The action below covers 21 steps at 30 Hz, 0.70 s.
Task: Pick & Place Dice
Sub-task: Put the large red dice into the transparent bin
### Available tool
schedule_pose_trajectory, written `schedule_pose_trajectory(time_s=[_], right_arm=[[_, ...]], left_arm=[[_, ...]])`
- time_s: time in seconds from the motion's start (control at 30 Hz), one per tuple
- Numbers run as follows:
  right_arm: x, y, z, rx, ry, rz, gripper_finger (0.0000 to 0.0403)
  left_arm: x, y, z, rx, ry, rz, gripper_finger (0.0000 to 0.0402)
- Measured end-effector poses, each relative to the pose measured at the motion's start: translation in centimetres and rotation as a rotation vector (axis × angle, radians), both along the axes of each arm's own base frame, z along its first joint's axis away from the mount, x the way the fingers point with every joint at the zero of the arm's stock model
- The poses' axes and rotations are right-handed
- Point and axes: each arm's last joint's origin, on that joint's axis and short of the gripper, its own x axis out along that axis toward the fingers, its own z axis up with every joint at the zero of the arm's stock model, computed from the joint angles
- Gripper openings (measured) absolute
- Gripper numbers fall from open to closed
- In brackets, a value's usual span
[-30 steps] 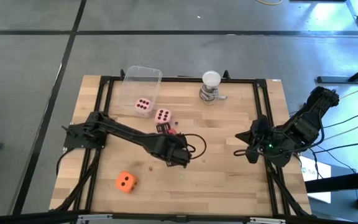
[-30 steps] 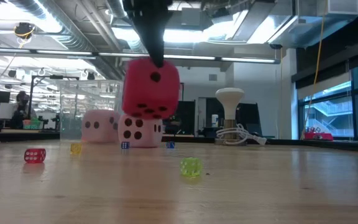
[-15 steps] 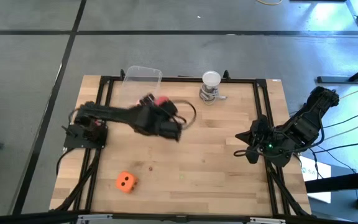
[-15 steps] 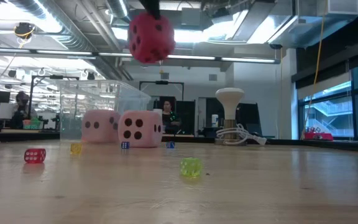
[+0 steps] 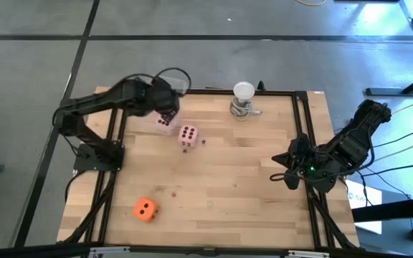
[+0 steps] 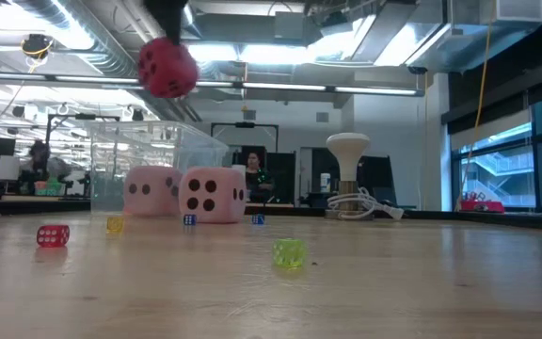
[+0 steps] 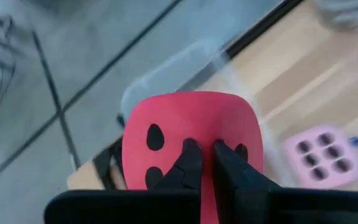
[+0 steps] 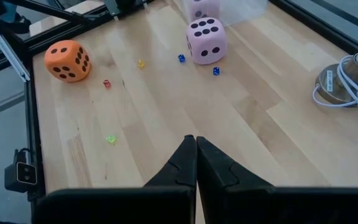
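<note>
Left gripper [image 7: 202, 149] pinches the red die [image 7: 191, 134] at the table's far-left corner. We judge it soft and light; grip mid-face. Right gripper [image 8: 196, 144] sits shut.

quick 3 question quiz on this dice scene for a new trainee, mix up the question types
1. True or false: the left gripper is shut on the red die.
2. Which die lies alone near the table's front-left corner? A) orange die B) pink die C) red die
3. Fill in: the right gripper hovers shut and ____ by the table's right edge.

Key: 1 true; 2 A; 3 empty
</note>
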Motion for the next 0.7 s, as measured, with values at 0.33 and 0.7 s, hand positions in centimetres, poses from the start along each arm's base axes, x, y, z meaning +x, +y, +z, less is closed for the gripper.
schedule_pose_trajectory(time_s=[0.33, 0.7], right_arm=[[0.0, 0.0, 0.0, 0.000, 0.000, -0.001, 0.0000], [-0.2, 0.2, 0.0, 0.014, -0.005, 0.004, 0.0000]], left_arm=[[-0.5, 3.7, -5.1, -0.126, 0.035, 0.034, 0.0001], [-0.4, 4.8, -8.2, -0.199, 0.065, 0.037, 0.0001]])
